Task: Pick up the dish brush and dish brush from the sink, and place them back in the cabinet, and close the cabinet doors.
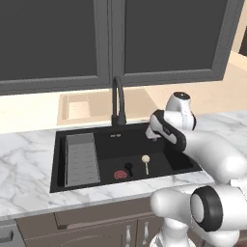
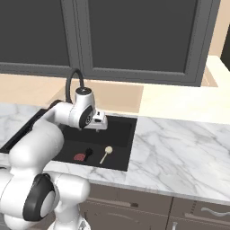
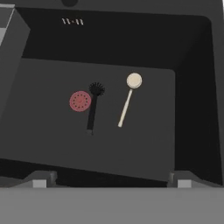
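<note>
A black sink [image 1: 72,140] is sitting recessed in a white marble counter [image 1: 24,164]. A grey ribbed rack [image 1: 82,159] is occupying the basin's nine o'clock side. At the basin's six o'clock, a red drain disc [image 1: 119,174] is lying on the floor, with a black dish brush [image 1: 128,168] just beside it at three o'clock and a cream dish brush [image 1: 146,163] lying further toward three o'clock. A black arched faucet [image 1: 117,101] is standing at twelve o'clock. The white arm [image 1: 207,149] is reaching over the basin's three o'clock edge. Dark-panelled wall cabinets [image 1: 111,43] are hanging above.
</note>
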You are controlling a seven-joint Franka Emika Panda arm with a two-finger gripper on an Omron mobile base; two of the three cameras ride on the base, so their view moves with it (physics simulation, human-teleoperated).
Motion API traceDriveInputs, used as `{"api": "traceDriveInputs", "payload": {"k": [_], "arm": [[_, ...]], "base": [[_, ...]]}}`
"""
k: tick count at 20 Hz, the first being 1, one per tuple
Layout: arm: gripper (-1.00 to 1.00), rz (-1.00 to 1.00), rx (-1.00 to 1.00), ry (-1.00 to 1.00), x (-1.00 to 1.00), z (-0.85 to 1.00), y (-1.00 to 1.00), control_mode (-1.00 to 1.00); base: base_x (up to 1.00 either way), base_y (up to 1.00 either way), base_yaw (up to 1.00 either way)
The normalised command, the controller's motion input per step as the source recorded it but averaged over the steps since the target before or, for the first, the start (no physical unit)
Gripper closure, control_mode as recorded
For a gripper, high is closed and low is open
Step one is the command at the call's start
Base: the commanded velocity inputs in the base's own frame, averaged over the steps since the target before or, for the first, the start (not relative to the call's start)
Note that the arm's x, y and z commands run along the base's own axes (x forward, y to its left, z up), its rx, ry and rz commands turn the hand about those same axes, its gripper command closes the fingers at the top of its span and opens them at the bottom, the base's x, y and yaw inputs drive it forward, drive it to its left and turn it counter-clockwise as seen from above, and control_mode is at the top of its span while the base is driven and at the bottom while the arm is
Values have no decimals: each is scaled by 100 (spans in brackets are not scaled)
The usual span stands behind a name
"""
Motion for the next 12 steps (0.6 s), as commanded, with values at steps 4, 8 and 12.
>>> {"api": "traceDriveInputs", "payload": {"k": [4, 8, 12], "arm": [[-100, 0, 0, 0, 9, -31, 0, -100], [-100, 0, -1, 0, 10, -30, 0, -100], [-100, -2, -1, 0, 7, -24, -2, -100]], "base": [[0, 0, 0], [0, 0, 0], [0, 0, 0]]}}
